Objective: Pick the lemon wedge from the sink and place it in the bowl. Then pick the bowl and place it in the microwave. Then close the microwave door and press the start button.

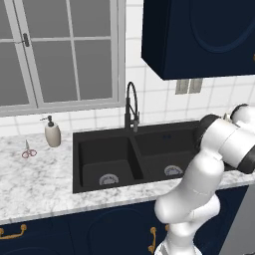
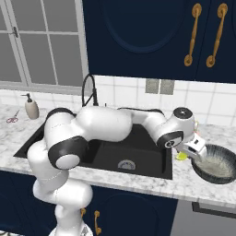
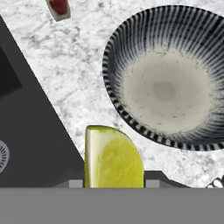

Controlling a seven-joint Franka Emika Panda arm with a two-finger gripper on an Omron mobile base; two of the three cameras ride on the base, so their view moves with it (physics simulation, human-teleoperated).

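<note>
The fingers [image 3: 114, 183] are clenched on the lemon wedge [image 3: 113, 158], held above the marble bench [image 3: 65, 70] just beside the sink [image 3: 26, 131] edge. Just beyond it, the bowl [image 3: 131, 120] sits empty on the bench.

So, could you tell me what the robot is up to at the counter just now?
The arm is carrying the lemon wedge out of the sink toward the bowl on the marble counter to the sink's right. Its hand is shut on the wedge, which sits over bare counter between the sink edge and the bowl, not yet above it. The bowl is empty.
</note>
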